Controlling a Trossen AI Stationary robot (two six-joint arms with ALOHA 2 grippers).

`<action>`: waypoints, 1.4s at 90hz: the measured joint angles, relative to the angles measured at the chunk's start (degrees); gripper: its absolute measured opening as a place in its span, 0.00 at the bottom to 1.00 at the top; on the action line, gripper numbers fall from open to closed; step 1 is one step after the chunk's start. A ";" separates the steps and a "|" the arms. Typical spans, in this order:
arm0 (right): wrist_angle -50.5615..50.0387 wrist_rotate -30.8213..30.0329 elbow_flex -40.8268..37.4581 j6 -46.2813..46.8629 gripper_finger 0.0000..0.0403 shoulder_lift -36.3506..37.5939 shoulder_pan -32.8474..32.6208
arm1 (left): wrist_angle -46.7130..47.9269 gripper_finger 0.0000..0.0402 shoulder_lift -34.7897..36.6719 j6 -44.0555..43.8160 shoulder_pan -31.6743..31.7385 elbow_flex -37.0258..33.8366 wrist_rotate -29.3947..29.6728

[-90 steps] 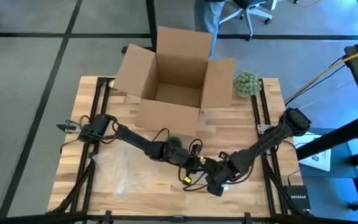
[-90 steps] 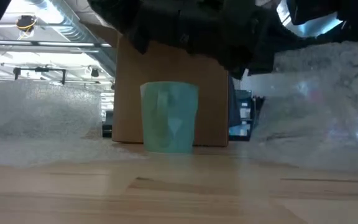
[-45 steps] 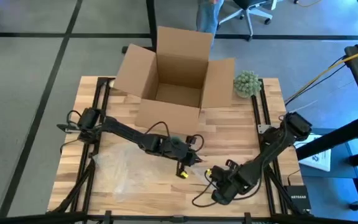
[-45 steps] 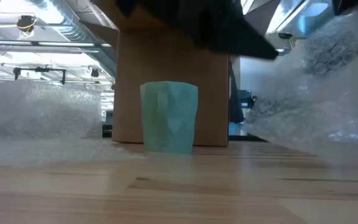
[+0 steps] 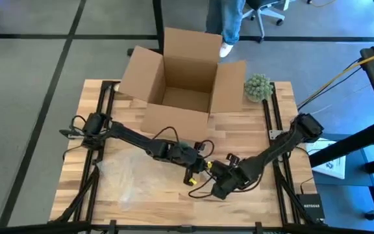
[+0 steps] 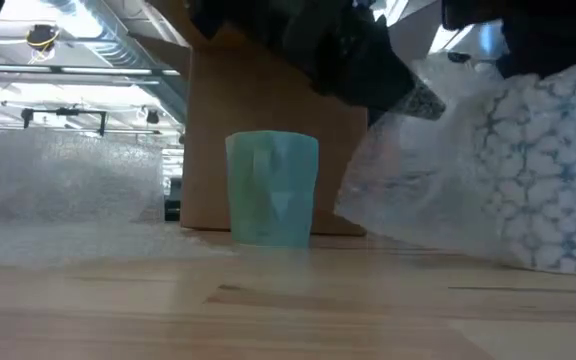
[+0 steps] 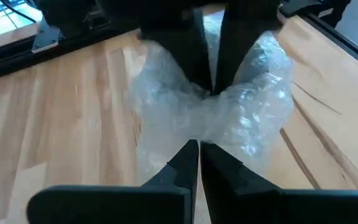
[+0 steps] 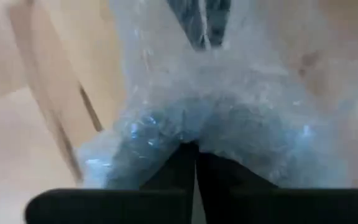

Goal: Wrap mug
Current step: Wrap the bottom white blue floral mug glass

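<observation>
A slatted wooden table (image 5: pixel 239 140) stands on a grey floor, with an open cardboard box (image 5: pixel 182 81) at its far edge and a person's jeans and white shoe (image 5: pixel 229 26) beyond it. Compared with half a second ago, the right gripper (image 5: pixel 216 174) has moved back in from the table's near edge toward the centre and now sits just beside the left gripper (image 5: pixel 197 164). Both are clamped shut on the same bunched sheet of bubble wrap (image 7: pixel 229 118), each wrist view showing its own fingers pinched on the plastic with the other arm's fingers opposite. In the low view the wrap now hangs nearer the teal mug (image 6: pixel 272 188), which stands upright and bare on the table before the box; wrapping proper seems only starting. A black device (image 5: pixel 309 207) at the table's near right corner reads NETGEAR; no other writing is legible.
</observation>
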State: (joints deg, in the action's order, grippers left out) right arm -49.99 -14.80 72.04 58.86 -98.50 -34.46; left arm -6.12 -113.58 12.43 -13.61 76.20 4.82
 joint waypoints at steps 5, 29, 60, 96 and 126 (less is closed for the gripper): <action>-2.09 0.54 1.89 0.18 0.00 0.78 -0.04 | -0.02 0.00 0.00 0.00 0.00 0.00 0.00; -12.49 0.01 8.45 5.84 0.00 5.15 -4.17 | -0.06 0.00 0.00 -0.02 0.00 0.00 0.00; -21.36 -3.28 3.37 34.08 0.00 8.33 -18.36 | -0.11 0.00 0.00 -0.69 0.00 0.02 0.00; -0.69 -18.92 -15.03 42.80 0.00 6.64 -23.30 | 0.17 0.00 0.00 -0.09 0.00 0.04 0.00; 10.14 -29.41 -19.57 35.75 0.00 5.64 -20.70 | -7.21 0.00 0.00 -3.46 0.03 0.04 -1.88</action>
State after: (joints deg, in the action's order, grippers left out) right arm -39.85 -44.21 52.47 94.60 -92.86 -55.16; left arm -13.32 -113.58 8.97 -13.57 76.25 2.94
